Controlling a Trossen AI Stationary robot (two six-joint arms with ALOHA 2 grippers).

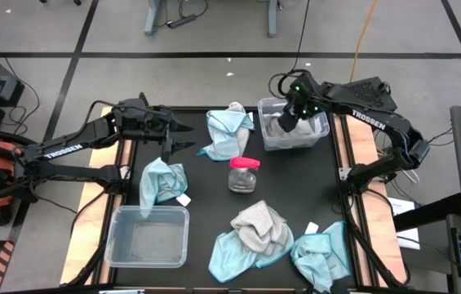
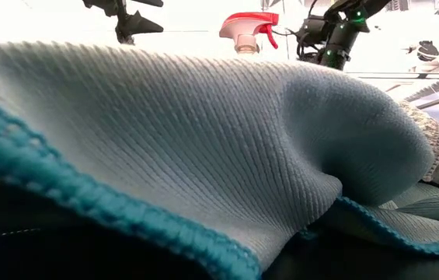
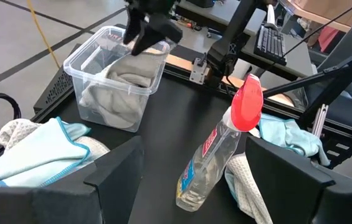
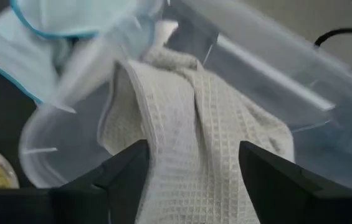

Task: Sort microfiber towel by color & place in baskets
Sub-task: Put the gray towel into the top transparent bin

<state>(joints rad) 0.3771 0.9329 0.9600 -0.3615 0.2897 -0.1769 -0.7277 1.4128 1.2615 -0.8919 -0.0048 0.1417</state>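
- While right gripper hangs over far-right basket, fingers spread, grey towel lies loose directly below.
- Left gripper fingers spread; blue towel just near-side, closest to it.

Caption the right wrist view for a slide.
Right gripper, fingers open, hovers over a grey waffle-weave towel lying inside the clear basket.

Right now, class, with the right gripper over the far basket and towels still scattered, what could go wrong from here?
1. The right gripper stands open just above the grey towel in the far basket; rising carelessly, it might snag the towel out again.
2. The spray bottle stands upright mid-table among the towels; an arm crossing could topple it.
3. A grey towel lies on a blue towel; one grab may lift both colours.
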